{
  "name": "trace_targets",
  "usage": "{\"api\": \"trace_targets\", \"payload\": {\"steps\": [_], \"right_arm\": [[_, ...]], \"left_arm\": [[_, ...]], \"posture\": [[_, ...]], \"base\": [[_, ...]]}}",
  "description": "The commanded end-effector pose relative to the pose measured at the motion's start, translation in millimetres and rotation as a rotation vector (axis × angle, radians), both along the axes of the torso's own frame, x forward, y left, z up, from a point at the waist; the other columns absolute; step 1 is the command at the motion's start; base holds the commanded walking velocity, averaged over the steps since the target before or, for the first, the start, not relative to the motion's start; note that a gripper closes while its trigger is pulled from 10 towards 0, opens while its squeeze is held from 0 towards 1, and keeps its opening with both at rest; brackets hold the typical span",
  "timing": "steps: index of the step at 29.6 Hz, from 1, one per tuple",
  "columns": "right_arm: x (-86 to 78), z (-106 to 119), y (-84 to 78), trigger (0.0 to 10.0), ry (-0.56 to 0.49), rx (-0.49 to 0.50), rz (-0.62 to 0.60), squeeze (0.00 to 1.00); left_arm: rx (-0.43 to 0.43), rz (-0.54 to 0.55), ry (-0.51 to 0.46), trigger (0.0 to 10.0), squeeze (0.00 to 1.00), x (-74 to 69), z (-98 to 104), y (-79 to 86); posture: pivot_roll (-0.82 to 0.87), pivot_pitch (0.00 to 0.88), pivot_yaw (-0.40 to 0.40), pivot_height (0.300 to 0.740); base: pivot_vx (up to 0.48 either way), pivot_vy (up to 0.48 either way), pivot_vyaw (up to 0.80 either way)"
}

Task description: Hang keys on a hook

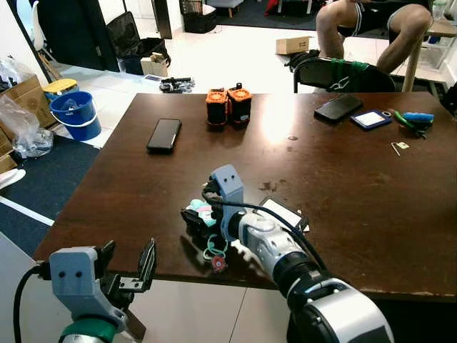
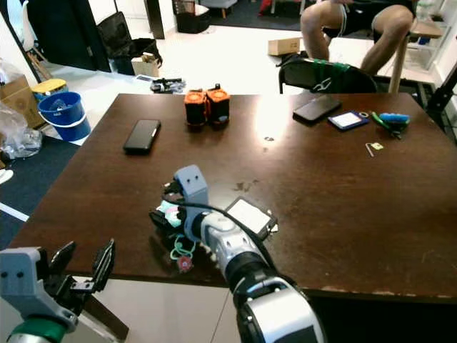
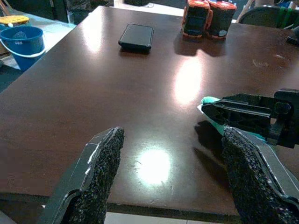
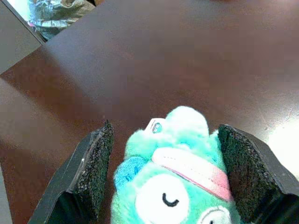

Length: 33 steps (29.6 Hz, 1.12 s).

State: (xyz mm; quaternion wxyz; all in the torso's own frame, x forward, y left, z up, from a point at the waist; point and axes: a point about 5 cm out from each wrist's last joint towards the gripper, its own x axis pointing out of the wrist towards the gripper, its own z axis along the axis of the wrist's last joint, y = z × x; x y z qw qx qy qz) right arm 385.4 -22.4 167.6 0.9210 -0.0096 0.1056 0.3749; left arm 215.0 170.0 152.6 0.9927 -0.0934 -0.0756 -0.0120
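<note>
While the plush key charm (image 4: 173, 182) is held above the dark table (image 1: 343, 193) near its front edge, it is clamped between the two fingers (image 4: 91, 163) of the right tool (image 1: 196, 218). A teal cord with a red piece (image 1: 218, 263) hangs just below this tool. The left tool (image 1: 136, 268) hovers wide open before the table edge.
</note>
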Motion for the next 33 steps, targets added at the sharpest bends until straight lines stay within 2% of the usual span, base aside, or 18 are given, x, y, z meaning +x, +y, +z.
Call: {"api": "trace_targets", "payload": {"steps": [1, 2, 7, 16, 17, 18, 19, 20, 26, 33], "right_arm": [[-5.0, -9.9, 7.3, 10.0, 0.055, -0.031, 0.018, 0.56], [-5.4, -11.9, 6.8, 10.0, 0.062, -0.042, 0.018, 0.00], [-13.1, -32.8, 4.2, 10.0, 0.114, -0.130, 0.038, 0.00], [-20.1, -41.7, 9.6, 10.0, 0.138, -0.133, 0.092, 0.00], [-20.8, -42.0, 10.5, 5.0, 0.136, -0.133, 0.100, 0.00], [-21.2, -42.0, 11.3, 4.5, 0.135, -0.131, 0.104, 0.00], [-21.2, -42.0, 11.3, 4.5, 0.135, -0.131, 0.104, 0.00], [-21.3, -40.8, 12.5, 0.0, 0.126, -0.126, 0.110, 0.00], [-16.3, -26.4, 13.5, 0.0, 0.065, -0.074, 0.109, 0.00], [-13.9, -19.1, 10.5, 0.0, 0.042, -0.029, 0.111, 0.00]], "left_arm": [[0.000, 0.006, 0.020, 10.0, 0.00, -2.9, -2.6, 3.0], [0.000, 0.004, 0.021, 10.0, 0.00, -2.2, -2.7, 2.7], [-0.002, -0.003, 0.025, 10.0, 0.00, -1.1, -3.3, 1.7], [-0.001, -0.013, 0.032, 10.0, 0.00, -0.9, -3.9, 0.2], [0.000, -0.014, 0.032, 10.0, 0.00, -0.9, -3.9, 0.0], [0.001, -0.016, 0.032, 10.0, 0.00, -0.5, -3.9, 0.1], [0.001, -0.016, 0.032, 10.0, 0.00, -0.5, -3.9, 0.1], [0.002, -0.017, 0.032, 10.0, 0.00, -0.1, -3.7, -0.1], [0.012, -0.022, 0.027, 10.0, 0.00, 2.1, -4.0, 0.6], [0.015, -0.022, 0.021, 10.0, 0.00, 3.0, -2.9, 1.2]], "posture": [[-0.08, 0.176, 0.142, 0.740], [-0.08, 0.175, 0.143, 0.740], [-0.09, 0.171, 0.142, 0.740], [-0.09, 0.171, 0.143, 0.740], [-0.09, 0.171, 0.143, 0.740], [-0.09, 0.168, 0.144, 0.740], [-0.09, 0.168, 0.144, 0.740], [-0.09, 0.168, 0.144, 0.740], [-0.10, 0.150, 0.146, 0.740], [-0.10, 0.136, 0.147, 0.740]], "base": [[0.000, 0.000, 0.00], [0.000, 0.000, 0.00], [0.000, 0.000, 0.00], [0.000, 0.000, 0.00], [0.000, 0.000, 0.00], [0.000, 0.000, 0.00], [0.000, 0.000, 0.00], [0.000, 0.000, 0.00], [0.000, 0.000, 0.00], [0.000, 0.000, 0.00]]}}
